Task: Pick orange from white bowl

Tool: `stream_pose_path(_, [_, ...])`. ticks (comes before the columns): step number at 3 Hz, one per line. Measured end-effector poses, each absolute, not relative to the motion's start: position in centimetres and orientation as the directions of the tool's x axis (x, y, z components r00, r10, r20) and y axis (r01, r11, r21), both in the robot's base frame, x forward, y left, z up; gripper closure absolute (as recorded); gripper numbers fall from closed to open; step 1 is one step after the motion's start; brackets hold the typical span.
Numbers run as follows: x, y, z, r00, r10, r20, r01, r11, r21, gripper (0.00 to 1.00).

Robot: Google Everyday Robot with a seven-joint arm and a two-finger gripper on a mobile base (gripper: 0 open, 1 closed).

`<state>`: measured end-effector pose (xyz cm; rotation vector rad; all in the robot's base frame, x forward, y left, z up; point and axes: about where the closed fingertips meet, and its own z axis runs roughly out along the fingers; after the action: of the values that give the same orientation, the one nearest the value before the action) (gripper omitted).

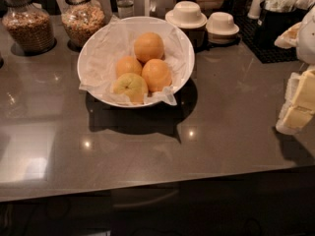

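The tool (pixel 297 102) hangs above the surface (pixel 231 107), well apart from the white bowl (pixel 186 48); it is wide open. The orange (pixel 149 46) sits in the bowl's far half, leftward of the tool and farther back.

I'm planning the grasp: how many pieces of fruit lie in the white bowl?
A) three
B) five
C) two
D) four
D: the orange at the back, two smaller oranges and a yellow-green fruit lie in the white bowl; the gripper is at the right edge, apart from it.
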<state>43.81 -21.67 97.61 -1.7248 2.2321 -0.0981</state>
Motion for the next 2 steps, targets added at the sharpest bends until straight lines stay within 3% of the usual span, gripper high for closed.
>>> stream_pose_path(2, [44.32, -20.78, 97.83, -0.191, -0.955, -0.229, -0.934, 0.248, -0.256, 0.0])
